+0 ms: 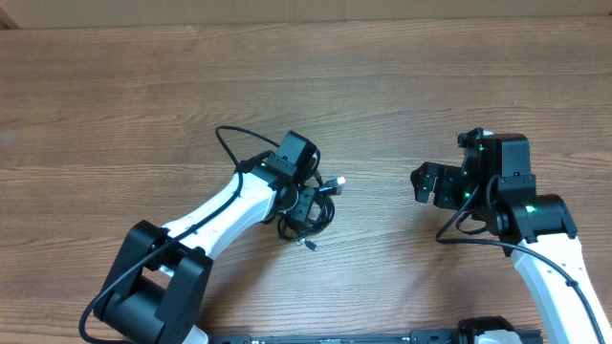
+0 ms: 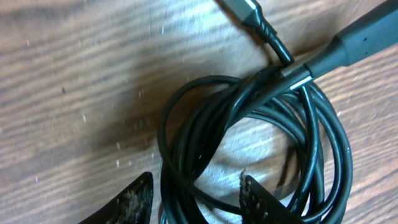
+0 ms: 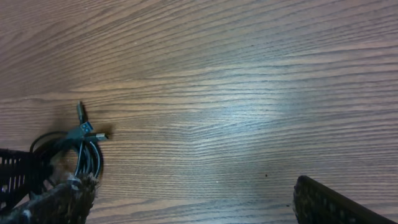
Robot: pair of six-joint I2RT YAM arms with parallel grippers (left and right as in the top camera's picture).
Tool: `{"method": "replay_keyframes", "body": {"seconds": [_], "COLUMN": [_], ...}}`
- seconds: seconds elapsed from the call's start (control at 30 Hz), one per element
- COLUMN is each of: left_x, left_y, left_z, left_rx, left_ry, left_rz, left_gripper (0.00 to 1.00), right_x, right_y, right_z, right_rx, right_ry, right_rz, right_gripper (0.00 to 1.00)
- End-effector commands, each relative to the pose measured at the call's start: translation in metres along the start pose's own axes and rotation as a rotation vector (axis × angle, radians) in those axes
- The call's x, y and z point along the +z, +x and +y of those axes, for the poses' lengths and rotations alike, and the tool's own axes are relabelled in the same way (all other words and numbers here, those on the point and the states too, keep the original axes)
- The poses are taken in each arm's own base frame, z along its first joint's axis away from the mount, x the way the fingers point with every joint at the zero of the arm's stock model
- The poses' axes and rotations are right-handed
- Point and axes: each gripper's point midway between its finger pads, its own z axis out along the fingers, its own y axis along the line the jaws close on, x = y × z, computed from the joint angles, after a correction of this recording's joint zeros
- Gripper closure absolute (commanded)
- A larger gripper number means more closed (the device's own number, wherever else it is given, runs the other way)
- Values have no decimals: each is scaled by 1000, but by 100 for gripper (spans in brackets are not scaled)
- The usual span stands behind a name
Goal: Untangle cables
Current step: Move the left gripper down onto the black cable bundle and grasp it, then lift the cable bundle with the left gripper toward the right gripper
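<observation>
Cables (image 1: 308,203): thin black cords with a smooth, glossy round jacket, wound into a small loose coil that is laid flat on the desk (image 1: 143,96). Desk surface is brown wood-grain, matte, with fine pale specks seen close up.

Plug ends at the coil:
- a flat grey metallic tip (image 2: 245,7) on a ribbed black strain relief is seen just past the coil's rim
- a thicker moulded black plug body (image 2: 348,43) with a silver collar is laid across the top of the coil
- a small silver tip (image 1: 312,244) is seen just outside the coil, on the side toward the arm bases

Left hand (image 2: 196,199) is placed over the coil. Several strands are straddled by its two fingers (image 2: 134,199), whose pads are dark, dimpled and scuffed. Jaws are part-closed; whether the strands are actually pinched cannot be told.

Right hand (image 1: 430,183) is held well apart from the coil, over bare desk, with jaws spread wide and nothing gripped.
</observation>
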Motion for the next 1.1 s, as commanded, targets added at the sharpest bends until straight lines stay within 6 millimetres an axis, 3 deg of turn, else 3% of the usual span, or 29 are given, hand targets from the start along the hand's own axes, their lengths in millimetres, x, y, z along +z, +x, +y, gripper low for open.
{"method": "replay_keyframes", "body": {"seconds": [0.0,0.27,0.33,0.37,0.53,0.67,0.8,0.93,1.07], "left_x": [1,6,6,6,-7,-39,-76,-93,-100], "left_y": [4,12,12,11,-12,-54,-82,-89,-81], "left_z": [-4,-3,-3,-4,-9,-27,-60,-77,-91], "left_rx": [13,-15,-14,-14,19,82,183,231,310], "left_ry": [12,17,17,17,29,85,236,325,411], "left_rz": [24,42,40,38,-17,-110,-180,-200,-187], "left_gripper": [56,75,85,96,96,96,96,96,96], "right_x": [-7,-7,-7,-7,-7,-7,-10,-17,-22], "right_y": [-10,-10,-9,-9,-9,-11,-19,-25,-27], "right_z": [6,6,6,6,6,10,34,61,74], "right_rx": [-2,-2,-2,-1,-1,-5,-71,-201,-286], "right_ry": [-16,-17,-16,-16,-16,-36,-167,-317,-389], "right_rz": [-30,-32,-29,-26,-26,-34,-63,-99,-125], "right_gripper": [0,0,0,0,0,0,0,0,5]}}
